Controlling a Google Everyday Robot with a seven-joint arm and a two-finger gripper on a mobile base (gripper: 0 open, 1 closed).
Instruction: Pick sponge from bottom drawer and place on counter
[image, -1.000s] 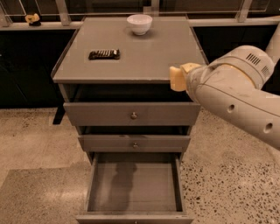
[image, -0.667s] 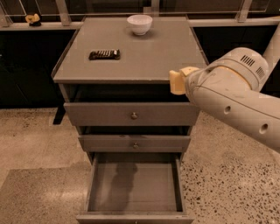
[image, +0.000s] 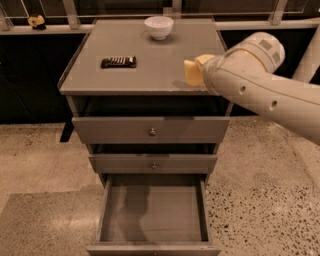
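sponge (image: 193, 71): yellow, sat right at the arm's tip by the counter's front right edge
gripper (image: 202, 69): over that same edge, mostly tucked behind the white arm (image: 260, 85)
counter (image: 150, 75): white bowl (image: 159, 27) at the back, dark bar (image: 118, 62) towards the left
bottom drawer (image: 152, 210): was pulled out, grey floor showing

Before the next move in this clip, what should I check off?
1. Sponge out of the bottom drawer: ok.
2. Sponge over the counter, near its right front edge: ok.
3. Claw at the sponge, hidden behind the wrist; its grip: ok.
4. Sponge touching the counter: cannot tell.
5. Sponge well apart from the dark bar and the white bowl: ok.
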